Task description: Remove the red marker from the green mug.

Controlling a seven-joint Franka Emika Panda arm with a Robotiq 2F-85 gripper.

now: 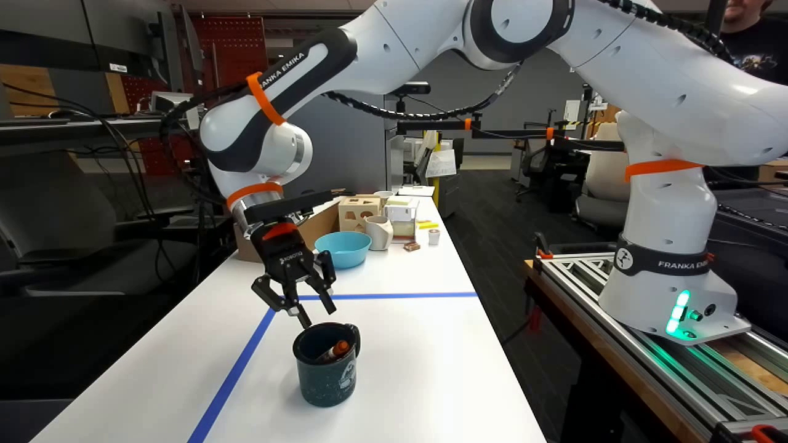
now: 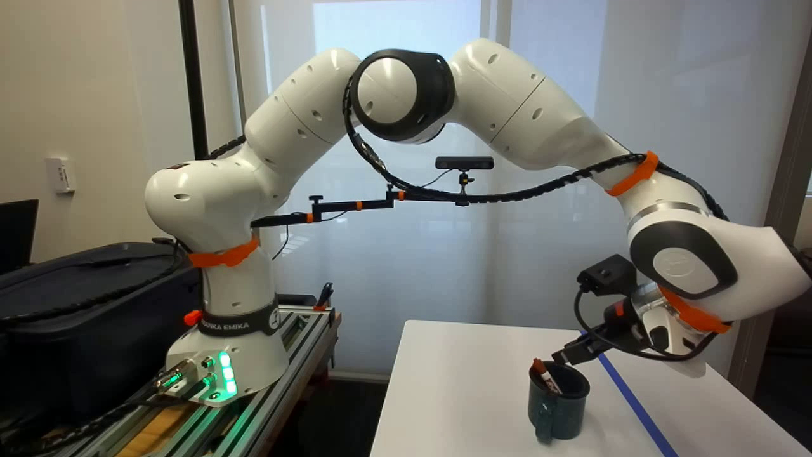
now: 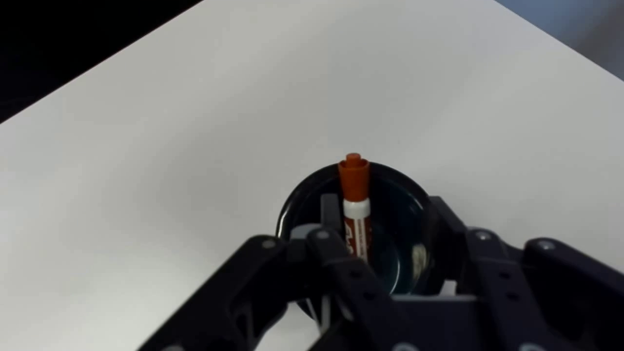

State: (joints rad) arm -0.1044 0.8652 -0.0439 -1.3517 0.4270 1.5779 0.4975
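The green mug (image 1: 326, 384) stands upright on the white table; it also shows in an exterior view (image 2: 569, 416) and in the wrist view (image 3: 397, 209). The red marker (image 1: 338, 350) leans inside it, its orange-red cap end up at the rim in an exterior view (image 2: 545, 376). In the wrist view the marker (image 3: 357, 209) shows its cap, a white band and a labelled barrel; its lower end is hidden. My gripper (image 1: 318, 314) is open and empty, tilted just above the mug, also seen in an exterior view (image 2: 562, 357). In the wrist view its fingertips (image 3: 383, 199) appear either side of the marker, the left one closer.
A light blue bowl (image 1: 343, 249), a wooden shape box (image 1: 358, 212), a white pitcher (image 1: 380, 232) and small items stand farther along the table (image 1: 431, 344). Blue tape (image 1: 237, 369) crosses the table. A cardboard box (image 1: 323, 224) is behind the bowl.
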